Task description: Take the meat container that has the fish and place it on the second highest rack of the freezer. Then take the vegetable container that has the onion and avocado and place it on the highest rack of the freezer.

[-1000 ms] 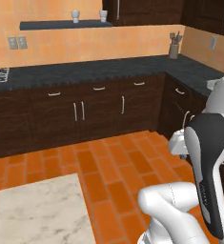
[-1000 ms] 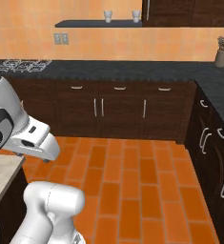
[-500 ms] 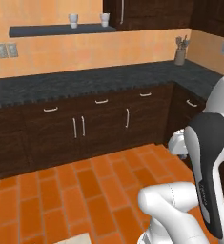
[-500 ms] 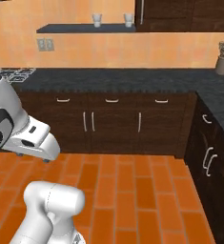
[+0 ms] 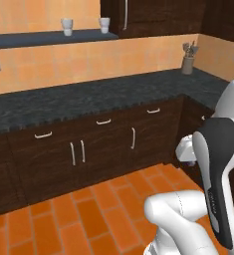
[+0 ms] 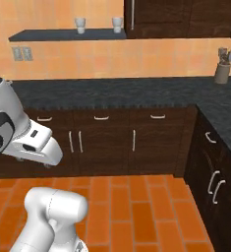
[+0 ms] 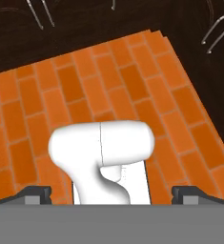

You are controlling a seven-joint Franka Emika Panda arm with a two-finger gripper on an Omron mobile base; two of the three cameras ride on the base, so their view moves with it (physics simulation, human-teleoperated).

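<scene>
— Both base views are shifting as a whole since a second ago: our base is turning, the kitchen things themselves are not moving. The corner of the bench [image 5: 88, 99] is sitting closer now.

— What are we counting?

— We are counting two white cups [image 5: 66, 26] [image 5: 104, 24] standing apart on the dark wall shelf [image 5: 44, 38], and one utensil holder [image 5: 188, 62] standing on the bench near its corner. In the right base view we are seeing the same pair of cups, the same holder and two wall outlets [image 6: 20, 53] under the shelf. Three drawer handles are running along the dark lower cabinets [image 6: 107, 142].

— Is anything standing in our way?

— Our own white arm [image 5: 215, 169] is covering the lower right of the left base view. Ahead, orange brick floor [image 7: 108, 81] is lying open up to the cabinet fronts.

— And the gripper?

— In the hand view the gripper [image 7: 111, 194] is pointing down at the floor, its fingertips [image 7: 35, 192] standing wide apart with nothing between them.

— Where is the freezer lying relative to it?

— We cannot tell; the same is going for the two containers.
</scene>
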